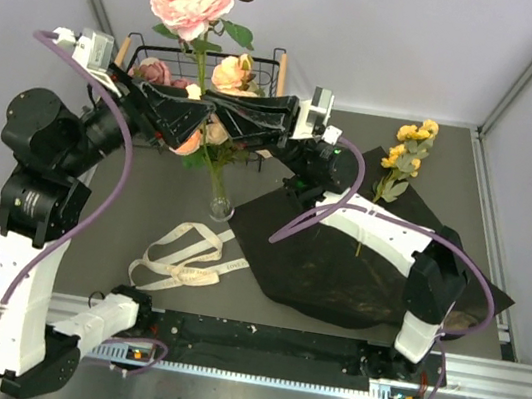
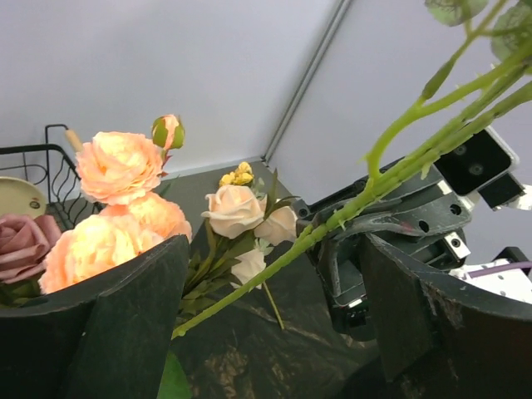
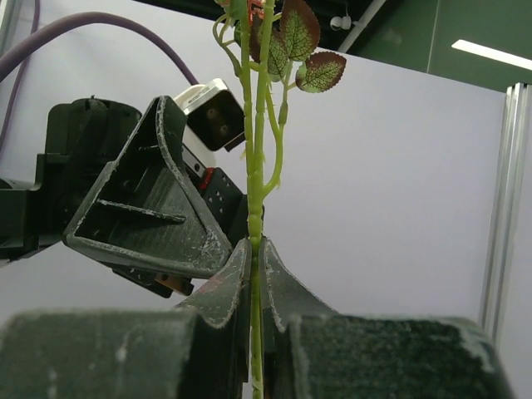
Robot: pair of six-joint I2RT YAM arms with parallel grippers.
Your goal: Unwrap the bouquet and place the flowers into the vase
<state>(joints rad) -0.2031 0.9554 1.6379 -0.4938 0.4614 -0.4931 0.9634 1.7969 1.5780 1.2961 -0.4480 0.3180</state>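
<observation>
Light, likely top-heavy rose stem sits clenched in right end effector, left end effector released; take it low.

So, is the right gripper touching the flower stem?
Touching. In the right wrist view the right gripper has both fingers closed on the flower stem, with no gap on either side.

Bright, even light floods the worktop, with only faint, soft shadows under the arms. Black paper beside the right hand shows a dull sheen. On the left hand, the near fingers are dark and blurred, the blooms beyond clearer. Right wrist view: backlit, a strip light glaring up and right of the hand, the flower stem sharp.
</observation>
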